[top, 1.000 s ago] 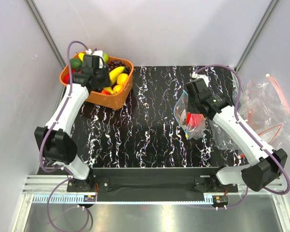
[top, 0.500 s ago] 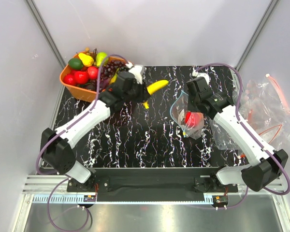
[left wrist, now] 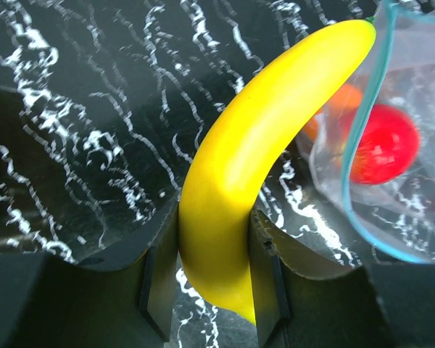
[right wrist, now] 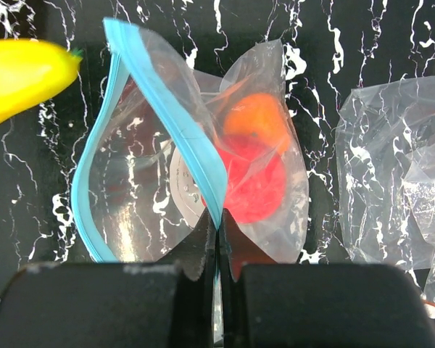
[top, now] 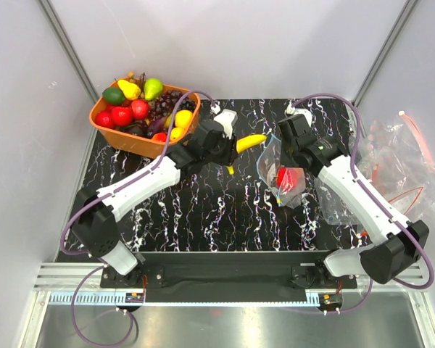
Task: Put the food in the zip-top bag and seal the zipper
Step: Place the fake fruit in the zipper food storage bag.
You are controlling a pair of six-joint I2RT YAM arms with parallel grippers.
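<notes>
Two pieces of food, a red fruit (right wrist: pixel 257 185) and an orange fruit (right wrist: pixel 254 123), lie inside the zip-top bag (right wrist: pixel 134 203), toward 3 o'clock on the bench (top: pixel 203 206) with its mouth gaping. The right end effector (right wrist: pixel 217 246) is pressed together on the blue zipper (right wrist: pixel 170 109), holding one lip up. The left end effector (left wrist: pixel 214 279) pinches a yellow banana (left wrist: pixel 264 138) whose tip points to 3 o'clock, seemingly just at the bag's rim.

In the right wrist view the left edge cuts off the banana (right wrist: pixel 22 76), and the zipper (right wrist: pixel 163 112) hides part of the red fruit (right wrist: pixel 257 188). In the left wrist view the zip-top bag (left wrist: pixel 420 210) passes beyond the right edge.
</notes>
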